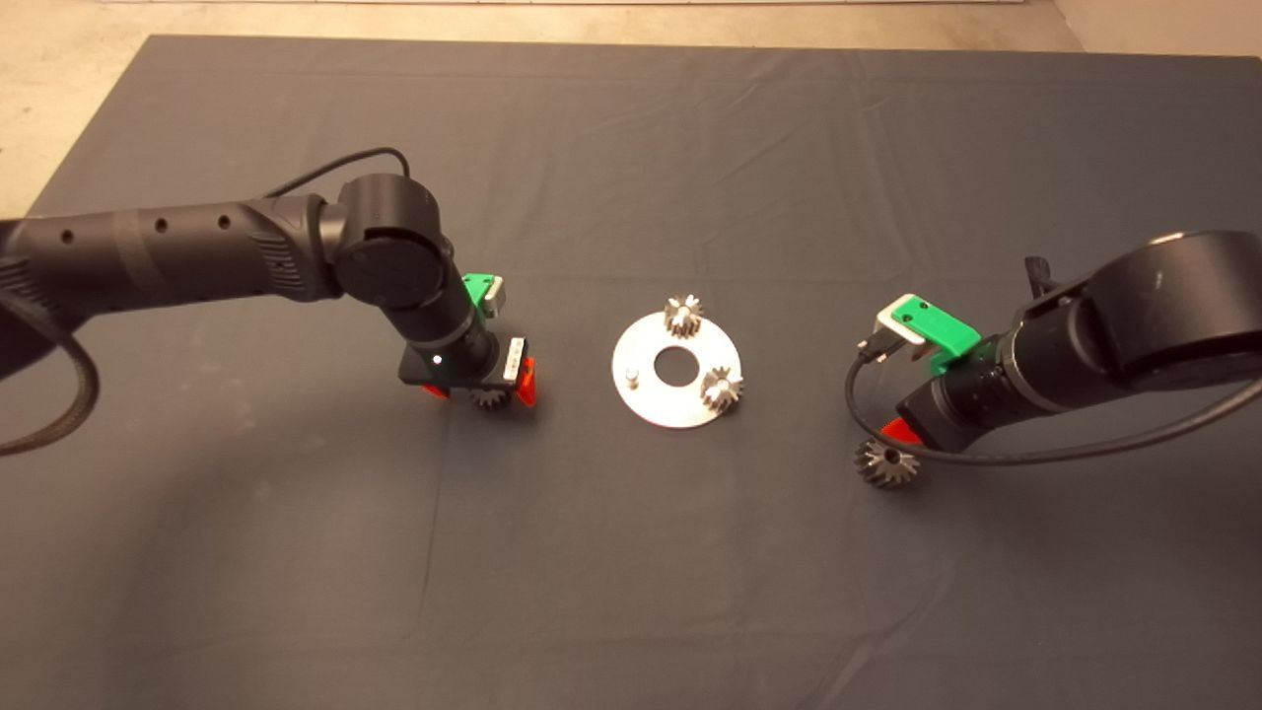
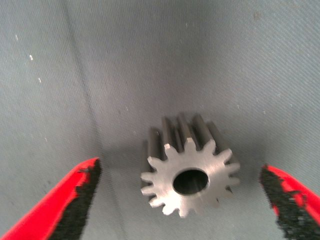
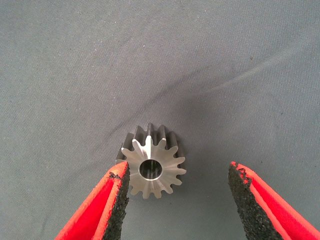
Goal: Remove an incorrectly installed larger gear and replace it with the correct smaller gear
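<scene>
The smaller gear (image 1: pixel 488 399) lies on the mat left of the silver disc plate (image 1: pixel 661 404). My left gripper (image 1: pixel 481 390) is low over it and open, and the gear (image 2: pixel 190 175) sits between the fingers (image 2: pixel 65 202) without touching them. The larger gear (image 1: pixel 885 463), silver, lies on the mat right of the plate. My right gripper (image 1: pixel 899 434) is open just above it. In the right wrist view the larger gear (image 3: pixel 152 167) rests close against one pad (image 3: pixel 117 197), far from the other.
Two small silver gears (image 1: pixel 682 316) (image 1: pixel 722 390) stand on the plate's rim. A bare pin (image 1: pixel 631 375) stands on the plate's left side, beside its centre hole. The floor shows beyond the mat's far and left edges.
</scene>
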Tool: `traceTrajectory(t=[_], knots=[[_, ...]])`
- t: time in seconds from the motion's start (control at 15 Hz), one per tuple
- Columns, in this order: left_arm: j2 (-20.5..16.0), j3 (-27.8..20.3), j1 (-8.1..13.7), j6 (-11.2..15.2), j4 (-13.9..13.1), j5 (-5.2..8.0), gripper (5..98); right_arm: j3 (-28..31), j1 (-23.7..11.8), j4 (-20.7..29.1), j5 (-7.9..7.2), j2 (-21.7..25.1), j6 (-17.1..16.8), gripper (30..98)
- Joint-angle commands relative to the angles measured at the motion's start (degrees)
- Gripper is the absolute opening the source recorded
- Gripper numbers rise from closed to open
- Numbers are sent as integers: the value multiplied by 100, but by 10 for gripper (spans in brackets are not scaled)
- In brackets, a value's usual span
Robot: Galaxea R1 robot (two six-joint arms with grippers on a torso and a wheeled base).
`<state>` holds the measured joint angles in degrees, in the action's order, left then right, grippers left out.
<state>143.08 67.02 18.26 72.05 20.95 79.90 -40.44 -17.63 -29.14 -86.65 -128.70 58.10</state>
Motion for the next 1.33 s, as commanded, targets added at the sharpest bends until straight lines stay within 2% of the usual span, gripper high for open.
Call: traceTrajectory(t=[0.0, 0.2, 0.47, 0.67, 0.73, 0.87, 1.13, 1.27], knots=[[6, 28, 55, -42, -74, 28, 799, 55, -83, 31, -1, 41, 26, 530], [23, 46, 55, -42, -74, 26, 792, 55, -92, 31, -1, 94, 17, 530], [32, 46, 55, -59, -74, 35, 708, 55, -92, 22, 8, 85, 26, 530], [23, 46, 55, -85, -74, 30, 689, 55, -92, 22, 8, 94, 22, 530], [21, 46, 55, -79, -74, 35, 651, 55, -92, 22, 8, 94, 26, 530], [15, 20, 55, -85, -74, 35, 649, 55, -92, 22, 17, 94, 26, 530], [32, -7, 55, -85, -83, 26, 563, 55, -92, 13, 17, 103, 26, 530], [41, -3, 55, -85, -88, 26, 552, 55, -92, 22, 17, 112, 26, 530]])
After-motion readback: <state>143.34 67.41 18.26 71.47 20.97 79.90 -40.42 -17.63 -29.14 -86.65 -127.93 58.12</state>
